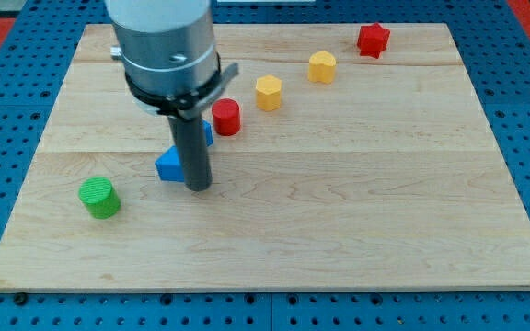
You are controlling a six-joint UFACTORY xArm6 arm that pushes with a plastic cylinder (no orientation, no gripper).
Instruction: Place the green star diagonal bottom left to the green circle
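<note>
The green circle (pixel 98 198), a short cylinder, stands near the board's lower left. No green star shows in the view; the arm's body covers part of the board's upper left. My tip (pixel 198 188) rests on the board to the right of the green circle and touches the right side of a blue triangular block (pixel 167 166).
A second blue block (pixel 207 132) peeks out behind the rod. A red cylinder (pixel 226 117), a yellow hexagon, a yellow heart and a red star (pixel 373 39) run in a diagonal line toward the upper right. The wooden board (pixel 339 211) lies on a blue pegboard.
</note>
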